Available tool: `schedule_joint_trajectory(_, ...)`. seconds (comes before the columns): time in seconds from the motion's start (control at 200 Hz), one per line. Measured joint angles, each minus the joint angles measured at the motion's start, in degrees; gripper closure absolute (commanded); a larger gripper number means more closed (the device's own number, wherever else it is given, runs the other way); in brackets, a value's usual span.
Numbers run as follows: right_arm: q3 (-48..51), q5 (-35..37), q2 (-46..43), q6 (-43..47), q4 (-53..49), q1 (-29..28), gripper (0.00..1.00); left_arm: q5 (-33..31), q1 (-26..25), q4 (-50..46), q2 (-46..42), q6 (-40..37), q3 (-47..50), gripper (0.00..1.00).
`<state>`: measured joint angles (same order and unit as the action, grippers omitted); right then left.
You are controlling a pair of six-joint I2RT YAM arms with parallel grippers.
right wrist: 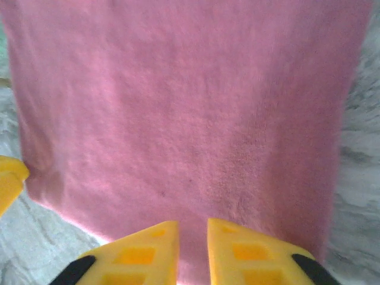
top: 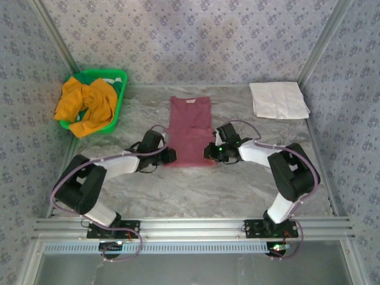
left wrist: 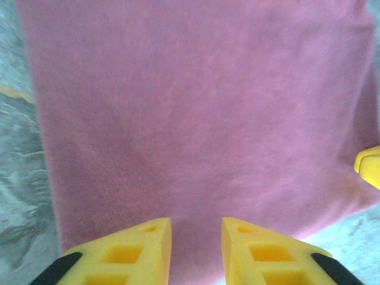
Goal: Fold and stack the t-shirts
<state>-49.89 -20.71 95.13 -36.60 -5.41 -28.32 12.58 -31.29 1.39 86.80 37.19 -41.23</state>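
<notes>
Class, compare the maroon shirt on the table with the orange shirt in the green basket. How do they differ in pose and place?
The maroon shirt lies flat, folded into a narrow rectangle; the orange shirt is crumpled in a heap. The maroon shirt rests on the table; the orange shirt sits in the basket, spilling over its rim. Both are soft cloth shirts.

Centre: maroon t-shirt [top: 190, 132], which I read as matt, faintly fuzzy knit cloth. Far left: crumpled mustard t-shirt [top: 86, 104], matt cloth, in a glossy green plastic basket [top: 120, 98]. Far right: white folded cloth [top: 278, 99]. The table [top: 208, 190]: smooth, marbled finish. The near rail [top: 190, 225]: bare metal. The fingers [left wrist: 133, 252] of my left gripper [left wrist: 196, 228]: matt yellow plastic.
</notes>
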Motion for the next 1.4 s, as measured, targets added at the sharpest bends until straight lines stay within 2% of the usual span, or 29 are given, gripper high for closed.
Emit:
schedule_joint_trajectory(0.085,-0.57,1.75,-2.97,-0.24,-1.64,1.07,0.62,0.04,2.1,-2.23,-2.54,0.39,-1.99,0.64)
schedule_joint_trajectory(0.28,-0.61,4.48,-3.82,-0.07,-4.39,3.41,0.58,0.24,7.85,-6.21,-2.03,0.33,-2.29,0.64)
schedule_joint_trajectory(0.52,-0.55,5.11,-2.34,-0.07,-6.38,2.89,0.56,0.85,7.17,-9.25,0.28,0.31,-1.53,0.64)
schedule_joint_trajectory(0.869,0.15,5.11,-1.38,-0.07,-6.38,2.51,0.56,0.02,3.15,-9.38,2.86,1.18,-0.28,0.65)
schedule_joint_trajectory(1.264,1.55,5.09,-1.36,-0.07,-6.4,0.79,0.54,-1.88,2.99,-9.73,3.3,1.79,-0.28,0.92)
schedule_joint_trajectory(1.399,2.34,4.92,-1.33,-0.09,-6.14,-0.26,0.56,-1.62,2.19,-7.54,3.41,1.79,0.11,0.98)
